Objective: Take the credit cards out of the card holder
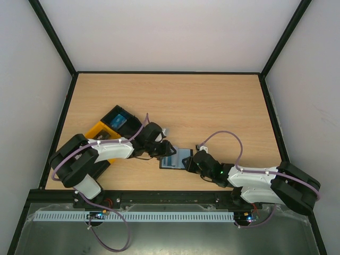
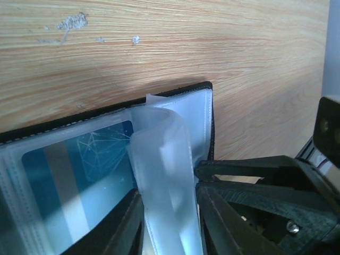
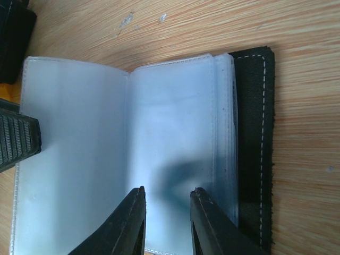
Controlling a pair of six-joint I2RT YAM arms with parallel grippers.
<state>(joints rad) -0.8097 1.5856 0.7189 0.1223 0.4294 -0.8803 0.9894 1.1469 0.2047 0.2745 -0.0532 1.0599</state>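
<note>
The black card holder [image 1: 179,158] lies open on the table between both arms, its clear pocket pages up. A blue credit card [image 2: 79,170] with pale line markings sits inside a pocket of the card holder [image 2: 204,93]. My left gripper [image 2: 169,186] is closing on one clear pocket page [image 2: 164,154], which curls up between the fingers. The right gripper [image 3: 168,189] has its jaws narrowly apart over the middle pages of the card holder [image 3: 255,133], with nothing between them. From above, the left gripper [image 1: 164,150] and right gripper [image 1: 187,162] flank the holder.
A black-and-orange tray [image 1: 101,133] stands at the left behind my left arm, with a blue item [image 1: 118,120] in its black half. Black frame rails [image 1: 64,127] edge the wooden table [image 1: 212,106]. The left finger's ridged pad [image 3: 16,141] shows at the right wrist view's left edge.
</note>
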